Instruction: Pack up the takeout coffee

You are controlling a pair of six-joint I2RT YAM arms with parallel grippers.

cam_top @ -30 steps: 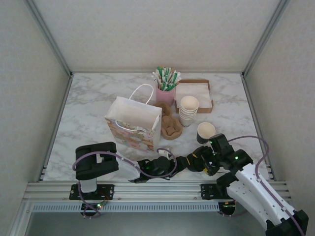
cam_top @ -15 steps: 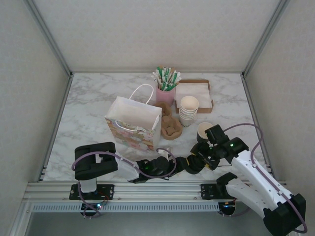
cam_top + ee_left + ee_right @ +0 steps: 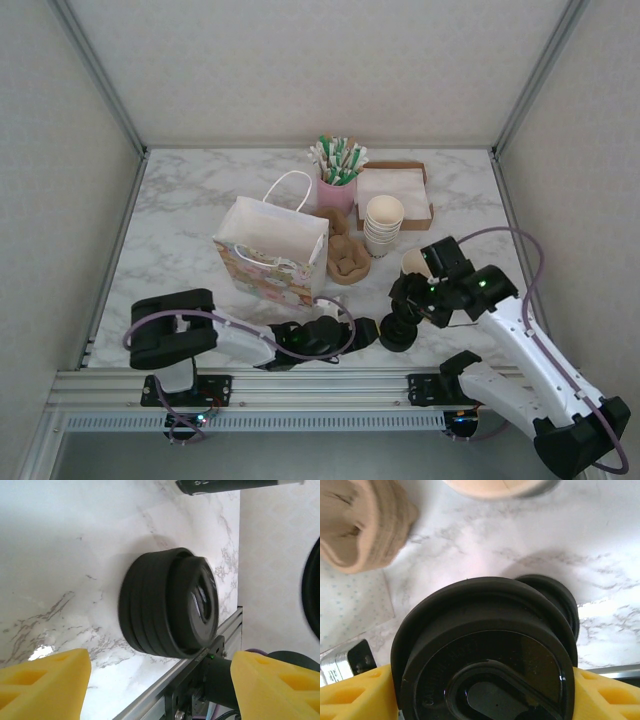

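My right gripper (image 3: 412,300) is shut on one black lid (image 3: 485,655), held flat between its yellow fingers (image 3: 355,695) just above the table. The pile of black lids (image 3: 397,335) lies right in front of it, near the front edge. A single lidless cream cup (image 3: 413,262) stands just beyond, partly hidden by the right arm; its rim (image 3: 497,486) shows at the top of the right wrist view. My left gripper (image 3: 360,330) lies low on the table, open, facing the lid pile (image 3: 165,605) without touching it. The takeout coffee is the single cup, its lid not yet on.
A white floral paper bag (image 3: 272,255) stands open at centre left. A cardboard cup carrier (image 3: 345,255), a stack of lidless cups (image 3: 383,225), a pink holder of stirrers (image 3: 338,175) and a napkin box (image 3: 395,195) crowd the back. The aluminium rail (image 3: 320,385) borders the front.
My right gripper has risen off the lid pile with one lid in it and moved back toward the single cup. The left arm has shifted a little to the left.
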